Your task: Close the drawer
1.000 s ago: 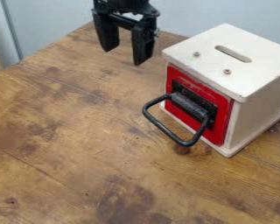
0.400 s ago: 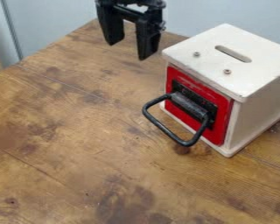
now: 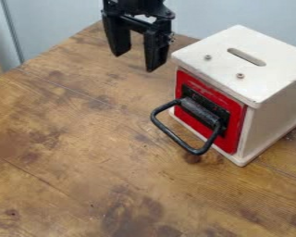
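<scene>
Drawer: seated inside the casing, its red front (image 3: 235,108) facing out, the black plate (image 3: 202,112) in the middle of it
Handle: black wire loop (image 3: 178,135), sticking out from the front and tilted downward over the surface (image 3: 95,139)
Casing: cream box (image 3: 250,65) standing around the drawer (a slot and two small screws show on its top)
Jaws: black (image 3: 136,54), spread apart with a gap between them, near the casing's upper left side in the view, not touching the handle
Surface: brown wood with darker blotches, under the casing
</scene>
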You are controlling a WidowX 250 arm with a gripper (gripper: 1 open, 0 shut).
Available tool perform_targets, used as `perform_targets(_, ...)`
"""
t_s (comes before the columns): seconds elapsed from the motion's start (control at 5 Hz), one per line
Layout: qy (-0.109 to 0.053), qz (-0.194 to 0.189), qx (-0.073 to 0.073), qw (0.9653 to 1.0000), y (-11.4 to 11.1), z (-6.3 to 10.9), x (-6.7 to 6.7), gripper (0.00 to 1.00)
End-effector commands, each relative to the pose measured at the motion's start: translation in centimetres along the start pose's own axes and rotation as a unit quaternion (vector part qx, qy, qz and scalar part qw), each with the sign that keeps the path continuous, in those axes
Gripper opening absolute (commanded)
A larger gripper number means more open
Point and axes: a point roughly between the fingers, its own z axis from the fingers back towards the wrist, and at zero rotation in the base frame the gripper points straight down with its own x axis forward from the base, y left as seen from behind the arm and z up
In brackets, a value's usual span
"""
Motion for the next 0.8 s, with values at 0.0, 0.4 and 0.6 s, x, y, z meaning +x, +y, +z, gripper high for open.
perform_targets(0.0,-0.025,-0.004,0.007,0.9996,-0.13,1.87,0.21,1.0)
perform_targets(0.4,-0.032,-0.005,0.01,0.9994,0.04,2.21,0.3,1.0)
perform_targets(0.6,-0.035,-0.004,0.01,0.9993,0.14,2.38,0.35,1.0)
